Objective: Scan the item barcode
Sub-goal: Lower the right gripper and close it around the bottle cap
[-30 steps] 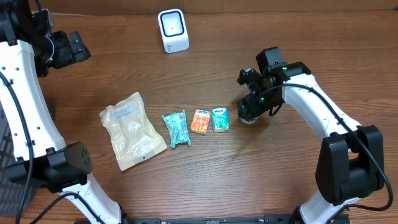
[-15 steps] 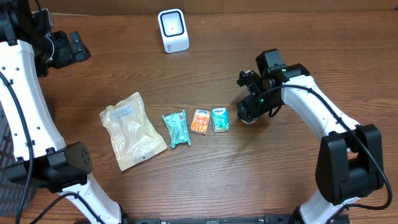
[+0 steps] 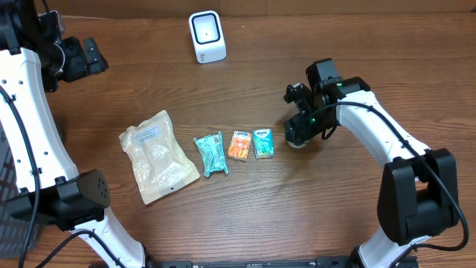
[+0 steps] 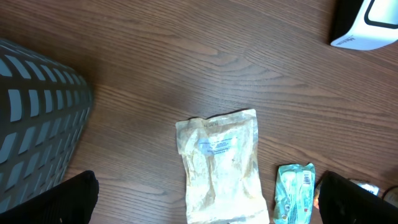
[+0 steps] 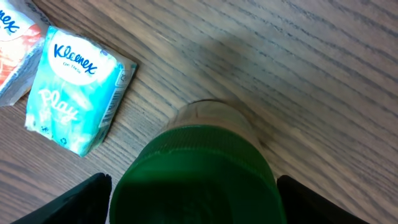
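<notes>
Nothing's really moved; right gripper [image 3: 297, 136] sits spread around the green-capped bottle [image 5: 196, 180]. Close squarely on it before lifting toward the scanner [image 3: 207, 36].

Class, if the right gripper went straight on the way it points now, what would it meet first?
The green-lidded container standing on the table, directly under the right gripper. It would probably meet the lid first; how close it is remains unclear.

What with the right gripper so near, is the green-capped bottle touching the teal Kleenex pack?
Apart: right wrist view shows bare wood between green-capped bottle and Kleenex pack.
</notes>
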Controlling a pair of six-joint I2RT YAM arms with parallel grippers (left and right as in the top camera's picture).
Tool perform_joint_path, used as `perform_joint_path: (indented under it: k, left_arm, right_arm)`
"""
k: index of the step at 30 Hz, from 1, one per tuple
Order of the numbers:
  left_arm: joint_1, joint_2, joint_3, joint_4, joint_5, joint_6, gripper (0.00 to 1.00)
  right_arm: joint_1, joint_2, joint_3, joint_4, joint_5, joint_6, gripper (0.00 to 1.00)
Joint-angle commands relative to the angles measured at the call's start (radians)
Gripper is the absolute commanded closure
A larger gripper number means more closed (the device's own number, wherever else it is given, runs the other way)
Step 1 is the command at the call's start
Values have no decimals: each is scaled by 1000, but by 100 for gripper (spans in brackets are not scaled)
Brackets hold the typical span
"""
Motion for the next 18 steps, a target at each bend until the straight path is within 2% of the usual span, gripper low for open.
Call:
perform_joint_path:
  k: [1,3,5,7,10,13,18]
  left_arm:
    - [-1,2,-2,-2,-3,18,1]
    - [-1,2,-2,-2,-3,18,1]
    - [-1,2,-2,-2,-3,18,0]
    - [-1,2,-2,-2,-3,18,0]
    - [-1,2,-2,-2,-3,18,1]
    - [-1,2,-2,-2,-3,18,0]
    - [-1,2,-2,-2,-3,18,0]
  right_arm:
    - [-1,9,-23,16,16,-5,19]
    - [-1,9,-32,24,15,-5,21]
    - [-1,9,-32,24,15,-5,29]
    - [-1,8,-30,24,15,-4,40]
    - [-1,8,-25,24,15,13,51]
    - [-1,8,-4,23,15,64,57]
    - [-1,8,86,3,-8,220,62]
